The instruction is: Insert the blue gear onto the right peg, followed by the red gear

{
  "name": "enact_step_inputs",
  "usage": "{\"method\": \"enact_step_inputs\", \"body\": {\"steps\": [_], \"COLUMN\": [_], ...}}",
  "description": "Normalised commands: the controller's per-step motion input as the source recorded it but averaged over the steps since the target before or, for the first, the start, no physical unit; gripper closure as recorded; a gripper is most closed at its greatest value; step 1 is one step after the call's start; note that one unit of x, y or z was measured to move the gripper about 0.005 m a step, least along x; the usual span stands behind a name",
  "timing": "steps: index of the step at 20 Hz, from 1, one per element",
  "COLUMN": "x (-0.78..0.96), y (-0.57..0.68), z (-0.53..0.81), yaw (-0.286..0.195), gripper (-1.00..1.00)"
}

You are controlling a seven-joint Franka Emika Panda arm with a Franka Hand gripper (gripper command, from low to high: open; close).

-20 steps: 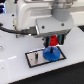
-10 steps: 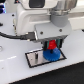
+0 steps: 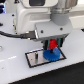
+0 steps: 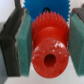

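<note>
My gripper (image 3: 51, 46) is shut on the red gear (image 3: 50, 44) and holds it just above the blue gear (image 3: 53, 54). The blue gear lies flat on the white, black-bordered plate (image 3: 42, 60), toward the exterior view's right. In the wrist view the red gear (image 4: 48, 49) fills the gap between the two dark pads (image 4: 22, 47), its centre hole facing the camera. The blue gear's toothed rim (image 4: 44, 7) shows beyond it. The right peg shows its dark top through the blue gear, just below the red gear.
A small dark pin (image 3: 36, 59) stands on the plate toward the exterior view's left. The white arm body (image 3: 35, 20) and a black cable (image 3: 10, 35) hang over the white table behind the plate.
The gripper has come down a little with the red gear, closing the gap to the blue gear. The blue gear and the plate have not moved.
</note>
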Motion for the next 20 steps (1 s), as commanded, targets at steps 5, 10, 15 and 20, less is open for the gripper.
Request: {"method": "enact_step_inputs", "body": {"steps": [5,10,15,20], "x": [0.25,0.21,0.56,0.34], "y": [-0.01,0.00,-0.21,-0.05], "z": [0.02,-0.06,0.27,0.08], "yaw": [0.000,0.000,0.000,0.000], "gripper": [1.00,1.00,1.00,1.00]}}
